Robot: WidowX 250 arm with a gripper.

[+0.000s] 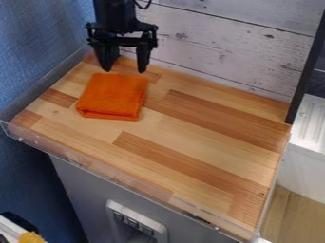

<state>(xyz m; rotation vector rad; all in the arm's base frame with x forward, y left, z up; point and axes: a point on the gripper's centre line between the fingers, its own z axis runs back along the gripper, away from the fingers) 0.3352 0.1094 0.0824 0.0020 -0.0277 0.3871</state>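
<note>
Camera view: countertop [190, 126] (blue wall [38, 38]).

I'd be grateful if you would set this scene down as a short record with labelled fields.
Gripper: the gripper hangs at the far left of the worktop, fingers apart
Held: nothing
Nearest thing: orange cloth, just on the near side of the fingertips
Cloth state: folded into a rough square, lying flat
Surface: wooden worktop with lighter and darker strips
Near edge: clear rim
Left: blue wall
Behind: whitish plank panel
Contact between gripper and cloth: cannot tell for certain
</note>
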